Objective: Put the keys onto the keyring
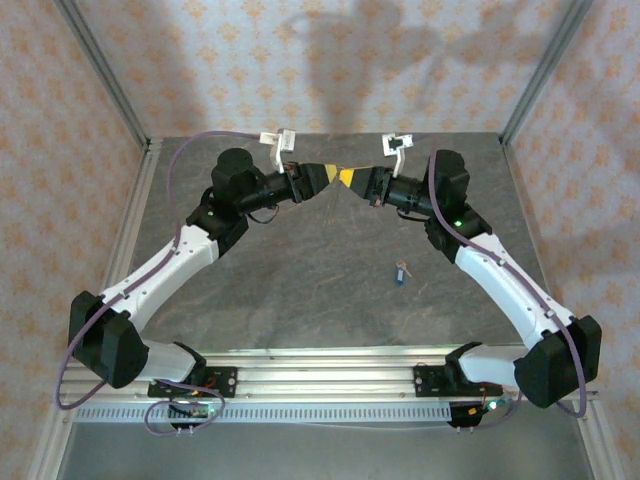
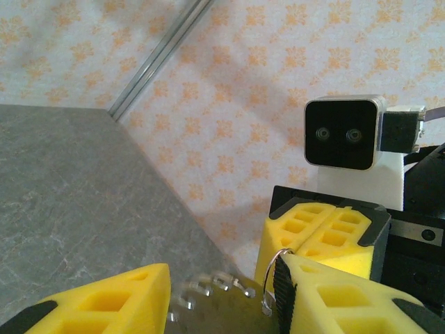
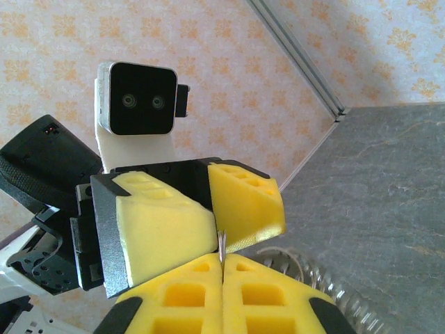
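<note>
At the far wall (image 1: pixel 330 60), left claw (image 1: pixel 325 177) meets right claw (image 1: pixel 350 179) tip to tip.
Right one pinches the keyring (image 3: pixel 221 242); left one half-wide around its chain (image 2: pixel 208 285); key (image 1: pixel 402 271) on open grey counter (image 1: pixel 300 300).

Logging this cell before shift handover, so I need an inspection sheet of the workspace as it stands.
Surface: grey mottled table.
Job's things: blue-headed key lying on the table, apart from both grippers; keyring wire pinched by the right gripper, its chain strand inside the left gripper.
Clutter: nothing seen.
Grippers: left gripper jaws apart around the strand; right gripper shut on the keyring.
Cables: purple cable along each arm.
Surroundings: patterned walls, aluminium frame.
</note>
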`<state>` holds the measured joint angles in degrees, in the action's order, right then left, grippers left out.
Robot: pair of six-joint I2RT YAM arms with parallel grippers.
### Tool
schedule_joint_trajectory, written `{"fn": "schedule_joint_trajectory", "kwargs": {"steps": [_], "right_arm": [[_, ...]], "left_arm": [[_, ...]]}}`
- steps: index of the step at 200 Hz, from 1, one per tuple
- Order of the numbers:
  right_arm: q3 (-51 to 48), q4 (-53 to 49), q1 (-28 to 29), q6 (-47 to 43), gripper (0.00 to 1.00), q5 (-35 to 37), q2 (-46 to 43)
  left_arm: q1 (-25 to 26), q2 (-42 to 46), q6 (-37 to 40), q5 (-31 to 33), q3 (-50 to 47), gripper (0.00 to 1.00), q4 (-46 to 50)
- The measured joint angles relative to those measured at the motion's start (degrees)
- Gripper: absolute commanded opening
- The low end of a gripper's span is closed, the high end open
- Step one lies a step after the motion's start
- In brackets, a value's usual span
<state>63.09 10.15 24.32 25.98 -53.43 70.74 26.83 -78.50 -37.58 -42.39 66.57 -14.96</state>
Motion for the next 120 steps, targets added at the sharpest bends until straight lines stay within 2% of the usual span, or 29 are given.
{"fn": "schedule_joint_trajectory", "kwargs": {"steps": [73, 120], "right_arm": [[0.0, 0.2, 0.0, 0.0, 0.00, 0.0, -0.4], [-0.3, 0.2, 0.0, 0.0, 0.00, 0.0, -0.4]], "left_arm": [[1.2, -0.1, -0.7, -0.2, 0.0, 0.43, -2.2], [2.1, -0.6, -1.6, -0.3, 0.0, 0.33, -3.2]]}}
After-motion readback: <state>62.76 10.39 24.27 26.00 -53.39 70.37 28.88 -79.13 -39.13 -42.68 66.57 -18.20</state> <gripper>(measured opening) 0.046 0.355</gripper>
